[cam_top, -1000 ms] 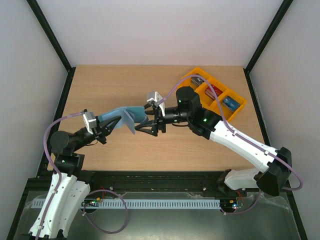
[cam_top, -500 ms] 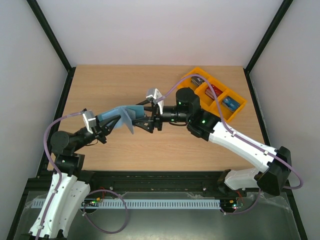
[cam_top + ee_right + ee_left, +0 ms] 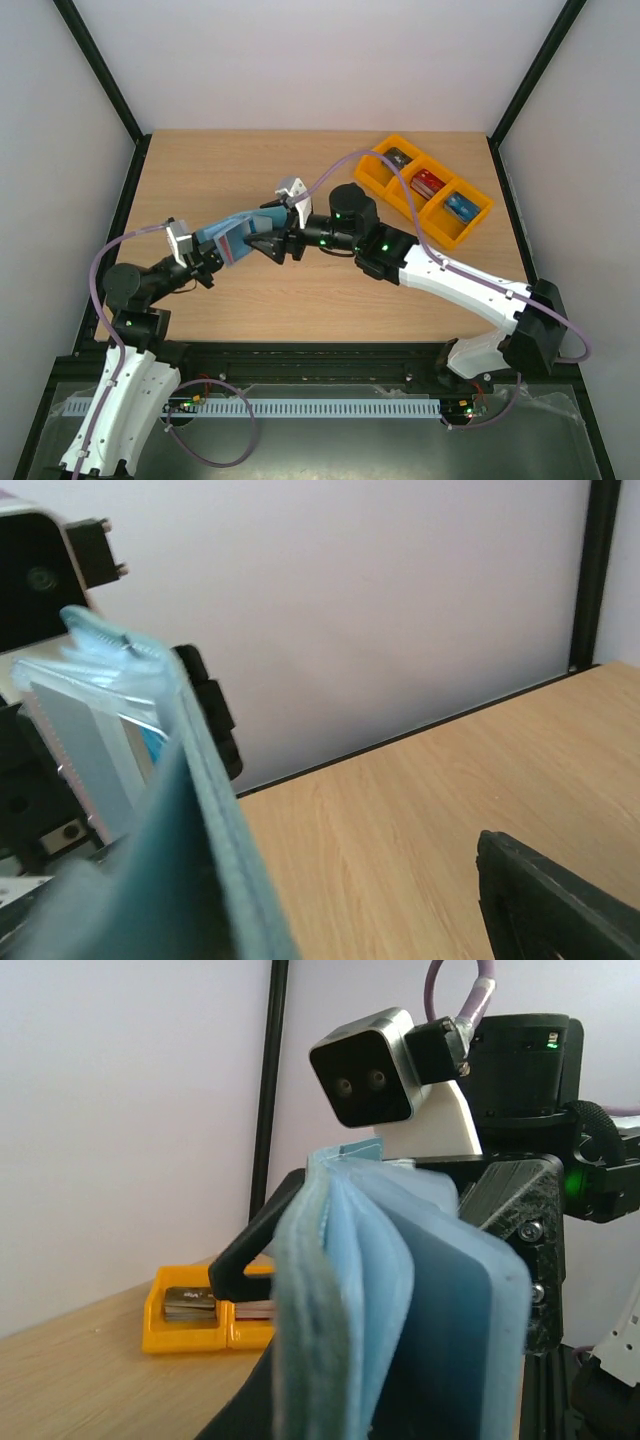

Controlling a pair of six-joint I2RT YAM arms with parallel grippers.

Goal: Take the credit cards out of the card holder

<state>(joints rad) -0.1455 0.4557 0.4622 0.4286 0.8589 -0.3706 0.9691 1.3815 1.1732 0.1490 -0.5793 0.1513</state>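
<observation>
Right tool (image 3: 258, 246) nearer soft teal card holder (image 3: 230, 240)

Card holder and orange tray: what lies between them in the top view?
The right gripper, its tips at the card holder; the top view shows it.

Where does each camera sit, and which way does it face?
Top external: above and behind, looking down at the table; both arms show.
Left wrist: faces the right gripper past the card holder; left gripper barely shows.
Right wrist: faces the opposite way; one own finger lower right.
Shared: the card holder, in all three.
</observation>
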